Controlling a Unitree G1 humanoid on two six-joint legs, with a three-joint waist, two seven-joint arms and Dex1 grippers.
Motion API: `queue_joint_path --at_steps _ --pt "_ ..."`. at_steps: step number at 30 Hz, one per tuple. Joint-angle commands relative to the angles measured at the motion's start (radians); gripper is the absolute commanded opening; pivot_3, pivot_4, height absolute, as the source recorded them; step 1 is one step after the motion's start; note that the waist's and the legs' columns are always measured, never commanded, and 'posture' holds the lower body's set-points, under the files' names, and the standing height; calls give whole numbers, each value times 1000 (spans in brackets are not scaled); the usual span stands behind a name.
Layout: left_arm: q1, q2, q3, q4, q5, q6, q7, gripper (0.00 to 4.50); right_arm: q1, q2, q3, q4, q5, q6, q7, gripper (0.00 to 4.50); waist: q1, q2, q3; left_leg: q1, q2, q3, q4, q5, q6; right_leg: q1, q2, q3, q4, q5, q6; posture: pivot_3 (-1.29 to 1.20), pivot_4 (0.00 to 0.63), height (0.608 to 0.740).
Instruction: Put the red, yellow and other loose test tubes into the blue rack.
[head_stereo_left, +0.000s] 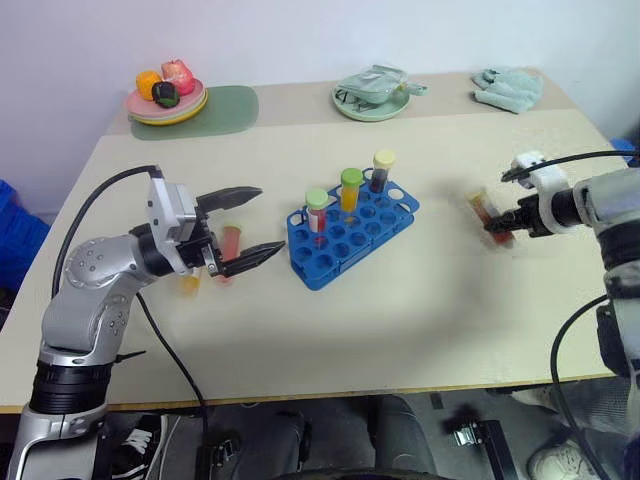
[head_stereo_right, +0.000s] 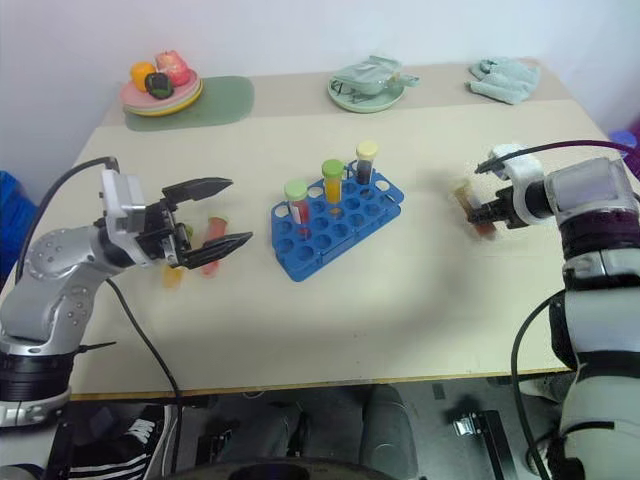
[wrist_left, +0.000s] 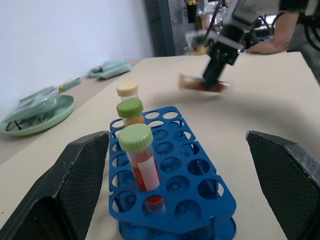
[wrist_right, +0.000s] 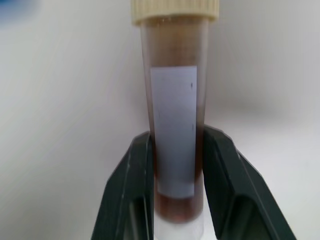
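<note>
The blue rack (head_stereo_left: 352, 236) stands mid-table with three capped tubes upright in it: red (head_stereo_left: 317, 212), yellow (head_stereo_left: 350, 190) and dark (head_stereo_left: 382, 170). My left gripper (head_stereo_left: 272, 218) hovers left of the rack, open, with nothing between its fingers. On the table under it lie a pinkish loose tube (head_stereo_left: 231, 240) and an orange one (head_stereo_left: 190, 283), partly hidden by the hand. To the right of the rack, my right gripper (wrist_right: 176, 137) is shut on a dark brown tube with a cream cap (wrist_right: 174, 100), held off the table (head_stereo_left: 483, 208).
At the back stand a plate of toy food (head_stereo_left: 165, 100) on a green mat (head_stereo_left: 228, 108), a pale green dish (head_stereo_left: 372, 100) and a light green cloth (head_stereo_left: 508, 88). A person's arm (wrist_left: 270, 45) rests beyond the table's right side.
</note>
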Motion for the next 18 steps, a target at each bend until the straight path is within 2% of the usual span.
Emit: queue_joint_path --at_steps 1,5,9,12,14,18 --pt "-10 20 33 -19 -14 3 2 4500 145 133 -251 -384 138 -130 -173 725 0 0 0 0 1 0 0 0 0 0 2 0 0 0 0 0 150 740" --pt "-35 25 29 1 -11 6 -5 4500 251 360 -305 -652 245 -130 -344 725 2 1 0 1 4 2 1 1 -1 1 5 1 0 3 -2 0 150 740" --pt "-62 21 22 41 -6 -3 -24 4500 339 535 -213 -740 223 -275 -464 725 2 0 0 1 8 3 1 1 -2 2 9 2 -1 6 -4 0 150 740" --pt "-71 15 26 65 -4 -15 -34 4500 419 573 -113 -693 136 -469 -484 725 1 1 0 2 9 3 1 0 -3 2 11 2 -1 6 -4 0 150 740" --pt "-66 17 29 78 -1 -27 -44 4500 412 619 -124 -626 167 -533 -515 725 -5 1 0 2 9 3 1 0 -3 1 11 2 -1 6 -4 0 150 740" --pt "-49 27 36 86 0 -41 -61 4500 397 618 -89 -477 113 -711 -533 725 -22 1 0 2 10 3 0 1 -3 1 12 2 -1 6 -5 0 150 740"
